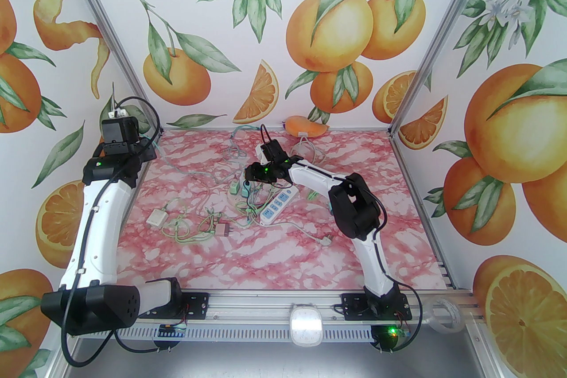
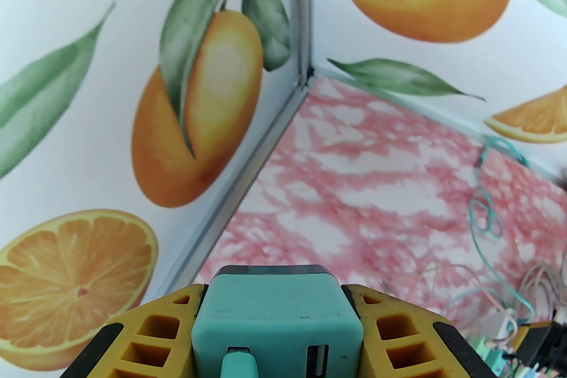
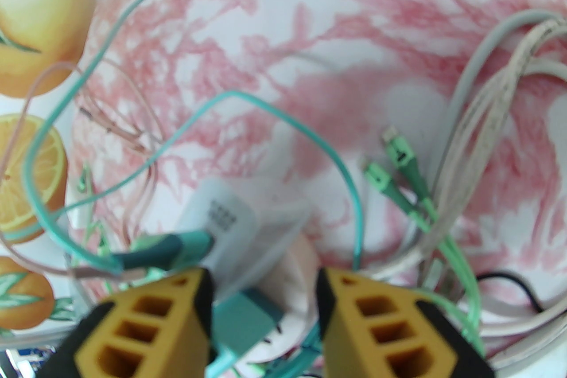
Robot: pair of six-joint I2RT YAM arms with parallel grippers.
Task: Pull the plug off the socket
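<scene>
Now | left end effector pinches plug (ports toward wrist) | right end effector spread

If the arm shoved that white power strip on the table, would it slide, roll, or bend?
The white power strip looks like a rigid, flat plastic bar, so it would probably slide without bending or rolling. The thin green cables tangled at its near end would likely drag along and might resist the push.

Bright, even light, faint shadows; both wrist views blur close up, overhead edges bend outward
</scene>
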